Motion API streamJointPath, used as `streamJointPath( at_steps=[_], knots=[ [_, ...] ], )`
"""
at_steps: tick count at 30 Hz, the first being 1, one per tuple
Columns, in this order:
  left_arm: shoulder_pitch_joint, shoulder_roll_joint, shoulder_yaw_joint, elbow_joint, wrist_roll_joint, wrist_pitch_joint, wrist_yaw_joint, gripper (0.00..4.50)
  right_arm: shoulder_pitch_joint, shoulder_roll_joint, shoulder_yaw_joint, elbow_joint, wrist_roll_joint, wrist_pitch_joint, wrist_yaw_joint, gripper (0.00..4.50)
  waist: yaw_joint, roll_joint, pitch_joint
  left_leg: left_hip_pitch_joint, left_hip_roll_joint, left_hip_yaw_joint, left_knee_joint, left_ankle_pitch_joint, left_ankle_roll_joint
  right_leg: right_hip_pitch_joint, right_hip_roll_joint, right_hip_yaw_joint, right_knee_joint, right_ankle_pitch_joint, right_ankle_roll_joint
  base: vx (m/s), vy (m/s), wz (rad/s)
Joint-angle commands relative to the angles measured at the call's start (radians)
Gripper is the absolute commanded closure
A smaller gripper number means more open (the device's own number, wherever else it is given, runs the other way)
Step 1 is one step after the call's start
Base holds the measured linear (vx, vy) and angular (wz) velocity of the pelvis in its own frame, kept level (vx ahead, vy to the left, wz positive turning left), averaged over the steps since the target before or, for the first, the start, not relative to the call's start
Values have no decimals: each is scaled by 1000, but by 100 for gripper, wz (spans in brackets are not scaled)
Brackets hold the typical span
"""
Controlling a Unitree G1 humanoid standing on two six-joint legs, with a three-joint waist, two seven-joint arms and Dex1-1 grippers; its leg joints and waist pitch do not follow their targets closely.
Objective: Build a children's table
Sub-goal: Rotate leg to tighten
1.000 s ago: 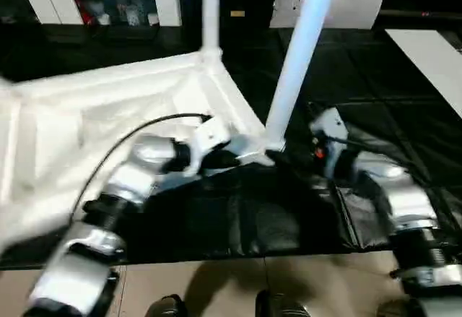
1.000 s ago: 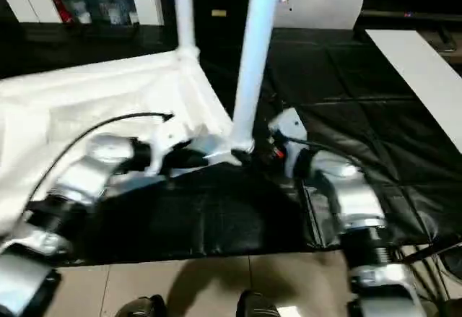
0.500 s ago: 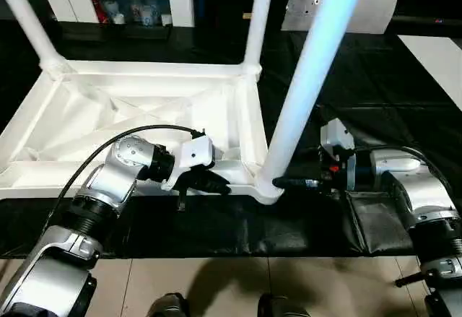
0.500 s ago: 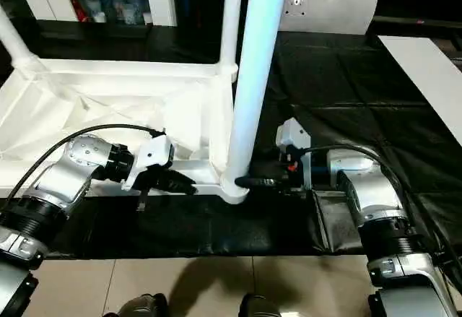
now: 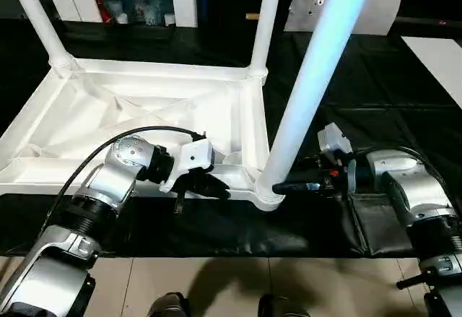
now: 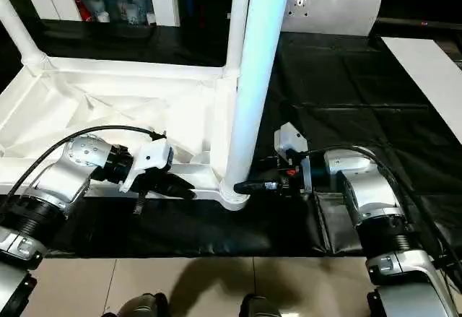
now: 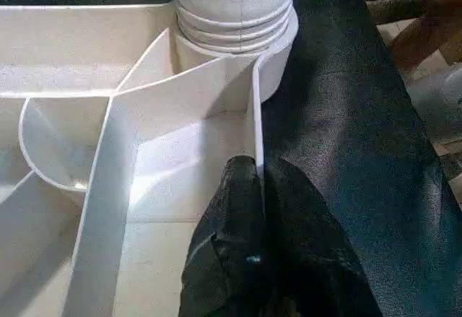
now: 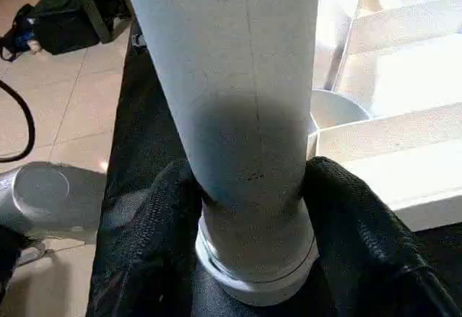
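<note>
We see the upturned table top point(image 5: 144, 115) on the black worktop point(image 5: 361, 100), three legs standing. Our right fingers point(image 8: 346, 230) grip the near leg point(image 5: 310, 79) at 3 o'clock; left fingers point(image 7: 238, 209) pinch the rim. One socket at 9 o'clock looks empty.

The white children's table point(image 5: 144, 115) lies upside down at centre-left, ribbed underside up, three tapered legs point(image 5: 310, 79) standing in its corner sockets.

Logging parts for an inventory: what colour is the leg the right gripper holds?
White, like the tabletop; the leg shows best in the right wrist view.
</note>
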Motion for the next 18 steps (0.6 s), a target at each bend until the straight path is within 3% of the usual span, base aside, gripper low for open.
streamJointPath(
  at_steps=[1,7,9,11,13,14,16,18],
  knots=[
    [8,-12,-40,-4,9,-3,-33,450,17,1,17,-31,14,6,17,260,0,-3,-77,32,22,1,-60,-193,78,52,-25,13,-39,-155,-291,0,0,0],
    [5,-46,-10,-5,4,71,58,450,75,40,14,-98,9,39,-83,262,3,2,-75,32,23,2,-61,-193,73,50,-25,15,-39,-150,-289,0,0,0],
    [2,-56,-4,-5,8,94,87,450,86,56,10,-111,5,44,-121,262,1,0,-71,30,21,-1,-67,-234,58,50,-27,14,-47,-222,-273,0,0,0],
    [-10,-96,21,-4,-3,152,156,450,94,113,3,-118,-28,81,-258,262,-7,-1,-65,34,19,-7,-74,-323,18,44,-31,16,-64,-379,-225,0,0,0],
    [-34,-158,49,0,-16,219,249,450,96,199,-7,-114,-61,112,-420,262,-14,0,-61,38,16,-11,-78,-369,-12,35,-30,15,-73,-475,-186,-30,0,-3],
    [-46,-184,61,6,-14,241,298,450,94,236,-11,-116,-69,124,-478,262,-24,-3,-59,33,12,-17,-80,-395,-27,36,-31,10,-79,-539,-159,-60,0,-6],
    [-59,-210,71,15,-13,261,342,450,92,270,-13,-117,-80,134,-533,262,-38,-4,-60,33,10,-26,-82,-422,-38,36,-33,2,-91,-617,-110,-58,13,-12],
    [-80,-248,84,29,-5,289,407,450,83,324,-9,-119,-113,154,-636,263,-42,-4,-58,35,7,-26,-81,-439,-33,30,-31,2,-100,-641,-97,-27,9,-6]
  ],
)
